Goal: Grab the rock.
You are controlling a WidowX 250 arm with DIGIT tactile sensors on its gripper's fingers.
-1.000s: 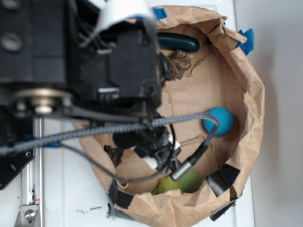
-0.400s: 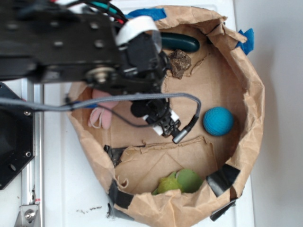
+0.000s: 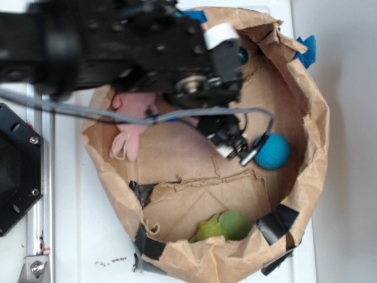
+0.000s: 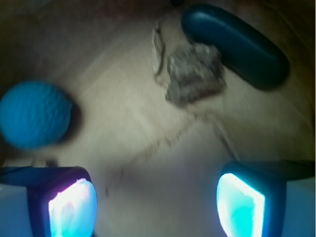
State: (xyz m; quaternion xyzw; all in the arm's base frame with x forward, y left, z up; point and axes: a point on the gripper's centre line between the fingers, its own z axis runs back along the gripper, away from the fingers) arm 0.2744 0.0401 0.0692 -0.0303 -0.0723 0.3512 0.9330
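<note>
Arm [image 3: 118, 47]: black, boxy links w/ round screw heads; white band near wrist. Grey braided cable [image 3: 177, 113] runs along it, metal plug end. Gripper [image 4: 157, 205]: dark fingers, pads [image 4: 71, 207] glowing cyan-white.

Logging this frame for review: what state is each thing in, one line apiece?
gripper: open, nothing between its fingers, short of the rock.
rock: lying free on the paper, beside the dark green object.
dark green object: lying flat, untouched.
blue ball: resting free, ungripped.
pink toy: lying partly under the arm.
green toy: lying against the bag wall.
paper bag: open, rim rolled down.
</note>
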